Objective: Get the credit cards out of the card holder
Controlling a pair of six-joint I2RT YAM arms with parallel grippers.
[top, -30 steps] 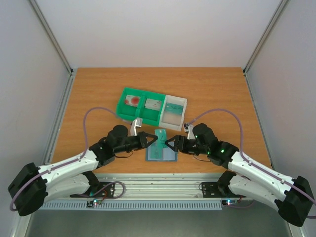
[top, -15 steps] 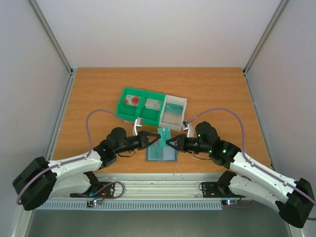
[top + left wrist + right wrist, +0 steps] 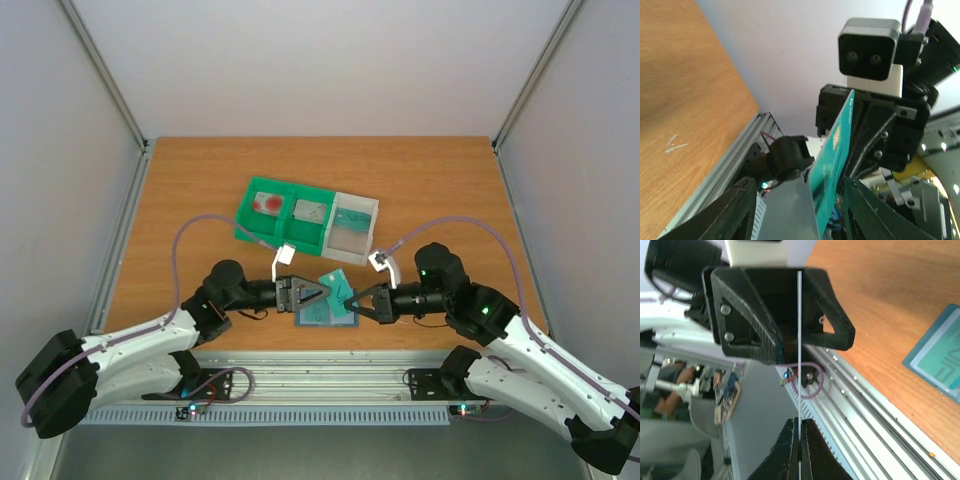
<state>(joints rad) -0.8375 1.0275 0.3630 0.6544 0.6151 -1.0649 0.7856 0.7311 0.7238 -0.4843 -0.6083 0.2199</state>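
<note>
Wooden table (image 3: 200, 190), teal credit card (image 3: 832, 160) pinched in right claw (image 3: 799, 432), above card holder (image 3: 322, 316)

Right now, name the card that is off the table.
The teal card, pinched in the right fingers; the pink card and grey card lie in the bin.

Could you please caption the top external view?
Over the card holder, the right gripper pinches a teal card inside the left gripper's open jaws.
</note>
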